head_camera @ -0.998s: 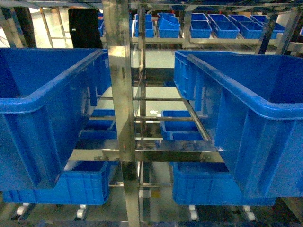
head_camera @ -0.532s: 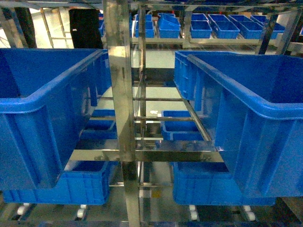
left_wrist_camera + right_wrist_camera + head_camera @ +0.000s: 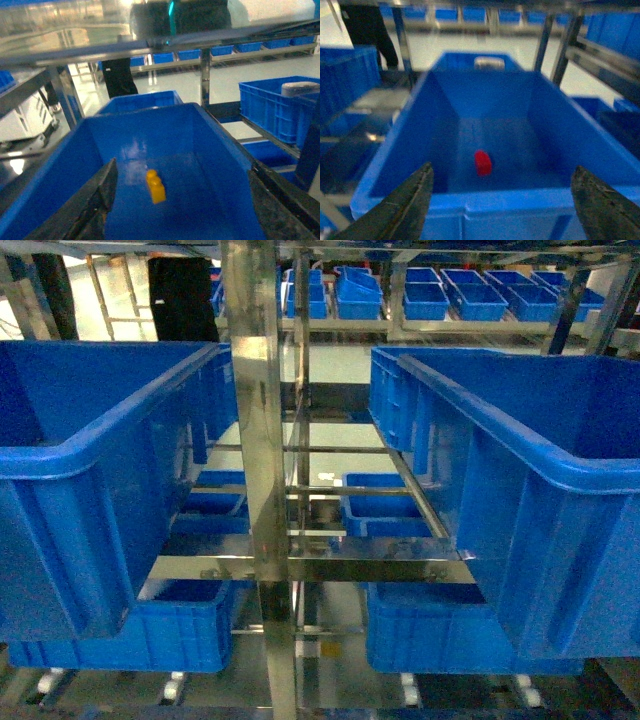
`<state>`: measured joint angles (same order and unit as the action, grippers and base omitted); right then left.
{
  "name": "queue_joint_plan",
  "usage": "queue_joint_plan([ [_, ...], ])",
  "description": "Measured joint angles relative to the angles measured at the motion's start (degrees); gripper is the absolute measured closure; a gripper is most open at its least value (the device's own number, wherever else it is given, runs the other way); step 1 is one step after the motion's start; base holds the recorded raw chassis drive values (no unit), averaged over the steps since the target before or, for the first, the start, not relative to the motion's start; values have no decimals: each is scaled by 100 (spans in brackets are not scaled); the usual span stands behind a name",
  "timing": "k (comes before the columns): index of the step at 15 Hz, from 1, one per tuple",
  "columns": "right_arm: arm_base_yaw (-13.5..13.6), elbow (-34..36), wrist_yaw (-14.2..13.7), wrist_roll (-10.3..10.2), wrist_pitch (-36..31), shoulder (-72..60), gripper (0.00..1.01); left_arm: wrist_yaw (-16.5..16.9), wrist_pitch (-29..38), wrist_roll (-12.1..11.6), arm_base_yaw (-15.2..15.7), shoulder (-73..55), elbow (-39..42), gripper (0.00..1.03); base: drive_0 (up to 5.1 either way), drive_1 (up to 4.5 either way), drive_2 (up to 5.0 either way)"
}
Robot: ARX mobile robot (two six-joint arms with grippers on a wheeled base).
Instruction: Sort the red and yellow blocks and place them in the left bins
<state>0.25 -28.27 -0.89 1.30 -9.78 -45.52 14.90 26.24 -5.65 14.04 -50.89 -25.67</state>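
Observation:
In the left wrist view a yellow block (image 3: 155, 186) lies on the floor of a large blue bin (image 3: 90, 165). My left gripper (image 3: 182, 167) hangs open above that bin, its fingers wide apart on either side of the block and nothing between them. In the right wrist view a red block (image 3: 482, 163) lies on the floor of another blue bin (image 3: 505, 205). My right gripper (image 3: 502, 169) is open and empty, just in front of this bin's near rim. The head view shows neither gripper nor any block.
The head view shows a big blue bin at left (image 3: 90, 455) and one at right (image 3: 540, 460) on a steel rack. A steel post (image 3: 258, 440) stands between them. Smaller blue bins (image 3: 385, 505) sit on lower shelves and several more at the back (image 3: 450, 300).
The head view has shifted very slightly; nothing else visibly differs.

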Motion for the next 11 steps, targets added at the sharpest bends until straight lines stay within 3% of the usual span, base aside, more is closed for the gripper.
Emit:
queue_joint_plan([
  [2, -7, 802, 66, -31, -1069, 350, 40, -315, 96, 334, -262, 297, 562, 47, 0, 0, 0],
  [4, -7, 1226, 70, -42, -1386, 575, 62, -516, 184, 439, -463, 647, 955, 68, 0, 0, 0],
  [6, -7, 1672, 74, -44, -1425, 984, 91, -769, 184, 527, -686, 1097, 1405, 96, 0, 0, 0],
  [7, -7, 1801, 74, -52, -1414, 1121, 99, -855, 151, 542, -787, 1274, 1561, 101, 0, 0, 0],
  [8, -7, 1943, 72, -59, -1388, 1290, 99, -927, 98, 542, -872, 1467, 1690, 101, 0, 0, 0],
  [9, -7, 2065, 74, -59, -1329, 1458, 99, -1228, 17, 542, -1060, 1639, 1799, 101, 0, 0, 0],
  [10, -7, 2179, 74, -61, -1255, 1644, 99, -1462, -68, 549, -1403, 1860, 1917, 101, 0, 0, 0],
  [11, -7, 2249, 76, -61, -1200, 1773, 99, -1436, -142, 546, -1438, 2033, 1998, 101, 0, 0, 0],
])
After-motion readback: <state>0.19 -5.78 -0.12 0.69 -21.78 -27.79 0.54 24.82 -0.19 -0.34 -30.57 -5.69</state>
